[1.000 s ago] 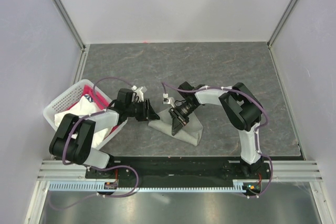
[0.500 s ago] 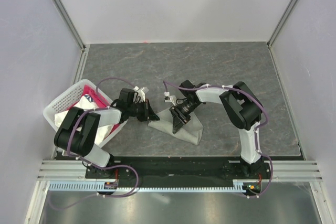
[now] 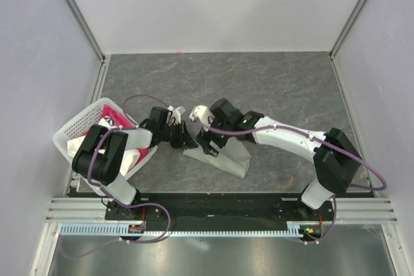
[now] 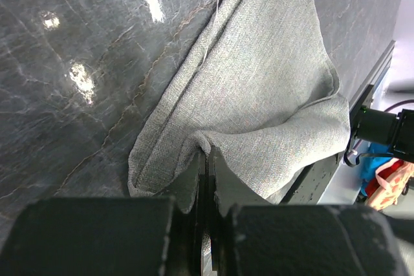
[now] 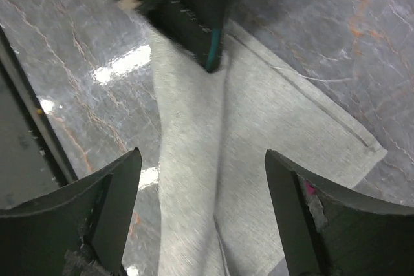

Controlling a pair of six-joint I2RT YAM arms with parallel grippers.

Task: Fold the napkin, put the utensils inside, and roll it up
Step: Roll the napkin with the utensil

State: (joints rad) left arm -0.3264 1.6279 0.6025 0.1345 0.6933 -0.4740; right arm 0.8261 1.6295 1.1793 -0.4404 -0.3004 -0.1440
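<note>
folding step, i'd say: left fingers (image 4: 221, 182) clenched on an edge of the napkin (image 4: 259, 95), lower centre of the overhead view; right fingers (image 5: 110, 205) released, spread above it. next, carry that edge across.

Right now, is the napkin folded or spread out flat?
Folded: the napkin lies doubled over in layers, and the left gripper is shut on its near edge.

top view high, looking down; 2 wrist views close, sharing napkin (image 4: 259, 95).
</note>
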